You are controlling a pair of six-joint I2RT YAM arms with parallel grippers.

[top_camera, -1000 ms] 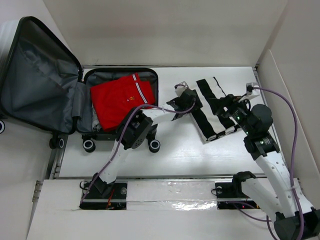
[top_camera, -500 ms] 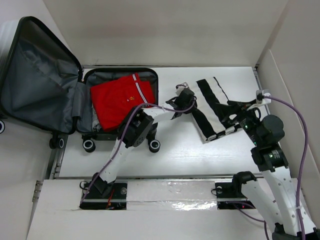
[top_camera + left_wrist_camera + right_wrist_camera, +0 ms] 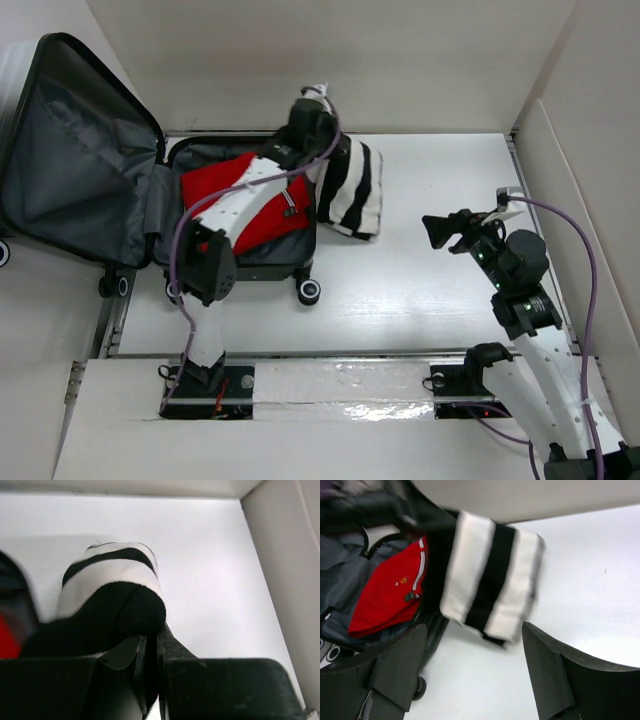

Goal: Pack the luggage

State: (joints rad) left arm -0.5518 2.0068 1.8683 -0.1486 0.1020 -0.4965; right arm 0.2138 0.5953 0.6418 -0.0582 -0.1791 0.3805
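Luggage (image 3: 80,170) open at left end of table (image 3: 430,300), lid raised at far left, red garment (image 3: 215,205) in its lower half. Left gripper (image 3: 149,641) clamped on black-and-white striped cloth (image 3: 355,190) (fingers nearly together, fabric between), just beside luggage's right rim. Right gripper (image 3: 438,232) spread wide, holding nothing, well apart from cloth.
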